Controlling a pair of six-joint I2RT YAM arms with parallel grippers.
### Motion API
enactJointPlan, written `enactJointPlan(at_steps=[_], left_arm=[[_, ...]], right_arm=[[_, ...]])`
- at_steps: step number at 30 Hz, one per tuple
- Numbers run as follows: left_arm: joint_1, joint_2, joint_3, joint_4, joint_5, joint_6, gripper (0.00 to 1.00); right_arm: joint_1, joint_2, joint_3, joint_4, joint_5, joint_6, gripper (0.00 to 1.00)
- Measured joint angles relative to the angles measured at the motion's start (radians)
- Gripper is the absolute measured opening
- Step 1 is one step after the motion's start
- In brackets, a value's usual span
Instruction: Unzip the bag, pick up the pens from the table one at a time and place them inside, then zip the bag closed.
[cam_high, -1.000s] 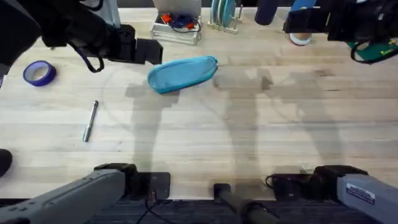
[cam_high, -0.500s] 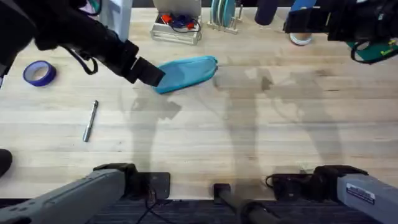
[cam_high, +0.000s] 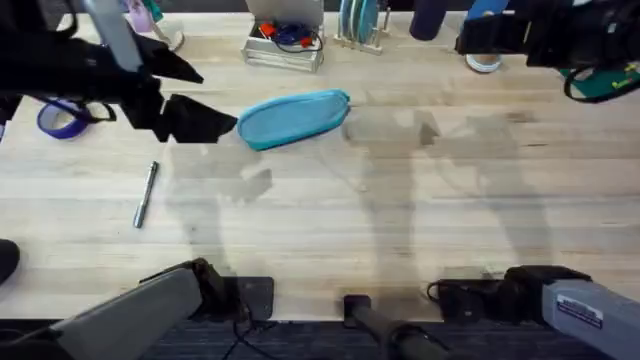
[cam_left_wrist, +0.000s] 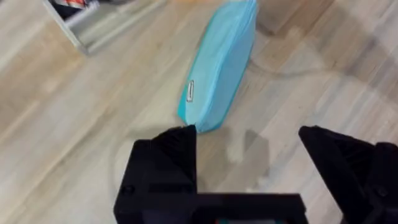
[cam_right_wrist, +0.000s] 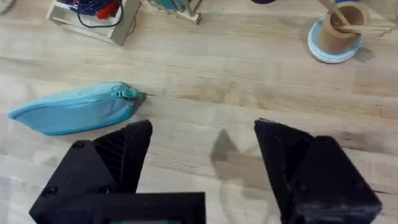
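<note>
The teal-blue bag (cam_high: 293, 118) lies zipped on the table (cam_high: 400, 200), back of centre, with its zipper pull (cam_right_wrist: 127, 93) at its right end. My left gripper (cam_high: 215, 100) hovers open just off the bag's left tip; in the left wrist view the bag (cam_left_wrist: 221, 65) lies beyond the open left gripper (cam_left_wrist: 249, 155), with nothing between the fingers. One silvery pen (cam_high: 146, 193) lies on the table at the left, nearer the front. My right gripper (cam_high: 478, 38) hangs at the back right, and in its own view the right gripper (cam_right_wrist: 202, 149) is open and empty, with the bag (cam_right_wrist: 74, 109) farther off.
A purple tape roll (cam_high: 55, 120) sits at the far left, partly under my left arm. At the back edge stand a whitish box of cables (cam_high: 283, 42), a rack with teal plates (cam_high: 358, 25) and a brown cup on a white-and-blue saucer (cam_right_wrist: 339, 31). Bare wood spans the middle and right.
My left arm has turned and risen slightly; its gripper, near the bag's left end half a second ago, now sits slightly left of it. The bag, pen and right arm have not moved.
</note>
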Motion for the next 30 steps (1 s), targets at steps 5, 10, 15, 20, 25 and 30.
enactJointPlan(at_steps=[5, 10, 15, 20, 25, 30], left_arm=[[0.051, 0.013, 0.000, -0.020, 0.082, 0.101, 0.993], [0.080, 0.069, 0.001, -0.054, 0.156, 0.200, 0.993], [0.108, 0.155, 0.001, -0.090, 0.227, 0.288, 0.993], [0.129, 0.244, 0.001, -0.121, 0.282, 0.385, 0.993], [0.135, 0.323, 0.001, -0.121, 0.306, 0.467, 0.992], [0.150, 0.398, 0.001, -0.130, 0.320, 0.531, 0.993]], right_arm=[[0.000, 0.000, 0.000, 0.000, 0.000, 0.000, 0.997], [0.000, 0.000, 0.000, 0.000, 0.000, 0.000, 0.997], [0.000, 0.000, 0.000, 0.000, 0.000, 0.000, 0.997], [0.000, 0.000, 0.000, 0.000, 0.000, 0.000, 0.997], [0.000, 0.000, 0.000, 0.000, 0.000, 0.000, 0.997], [0.000, 0.000, 0.000, -0.007, 0.000, 0.000, 0.997]])
